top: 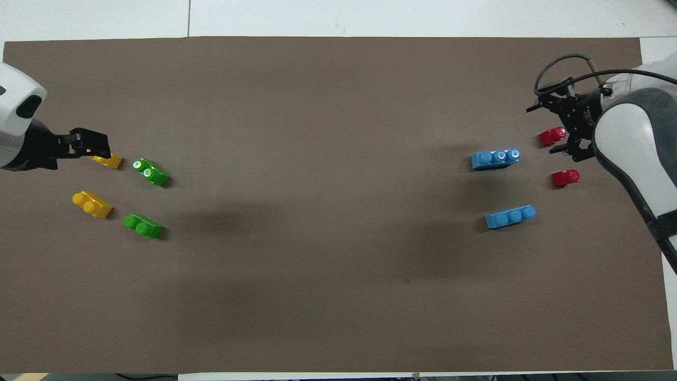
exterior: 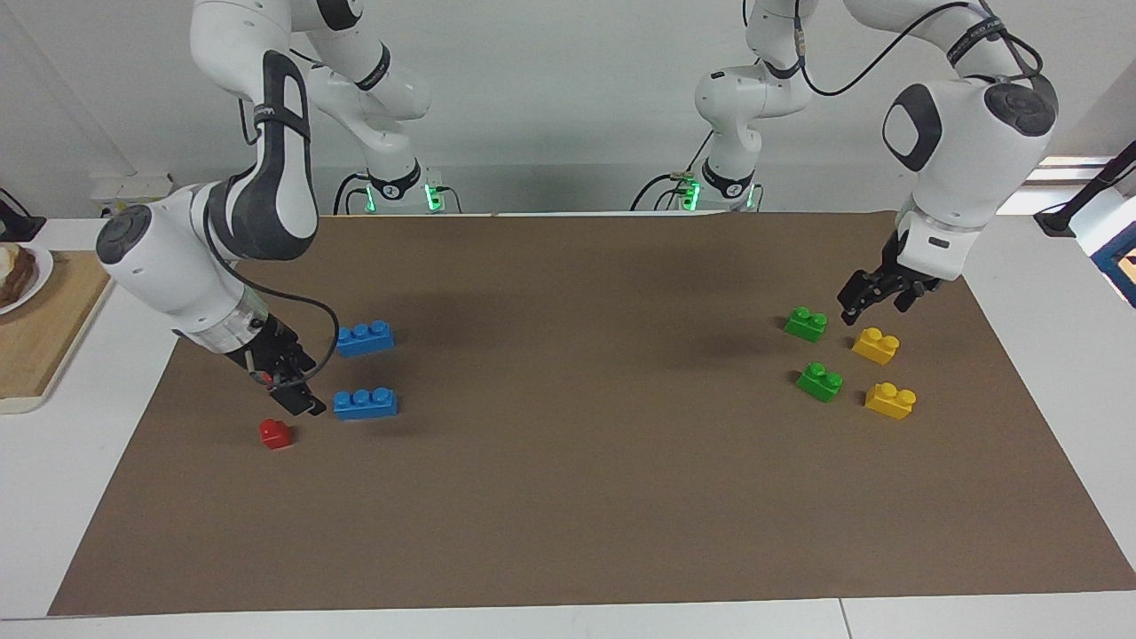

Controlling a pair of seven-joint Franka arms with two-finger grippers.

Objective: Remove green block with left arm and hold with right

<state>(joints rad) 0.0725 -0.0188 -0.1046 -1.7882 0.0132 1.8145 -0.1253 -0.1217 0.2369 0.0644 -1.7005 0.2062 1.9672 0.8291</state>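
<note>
Two green blocks lie at the left arm's end of the table. One (exterior: 806, 323) (top: 143, 225) is nearer to the robots than the other (exterior: 820, 382) (top: 151, 172). My left gripper (exterior: 877, 303) (top: 98, 145) hangs open and empty, well above the mat, beside the nearer green block and over the nearer yellow brick (exterior: 876, 345). My right gripper (exterior: 300, 401) (top: 547, 127) is open and empty, well above the mat at the right arm's end, between a red block (exterior: 276, 433) and a blue brick (exterior: 366, 403).
Two yellow two-stud bricks (top: 92, 204) (exterior: 890, 399) lie beside the green blocks. Two blue three-stud bricks (top: 495, 158) (top: 510, 216) and two red blocks (top: 552, 136) (top: 566, 178) lie at the right arm's end. A wooden board (exterior: 40, 328) sits off the mat (exterior: 568, 497).
</note>
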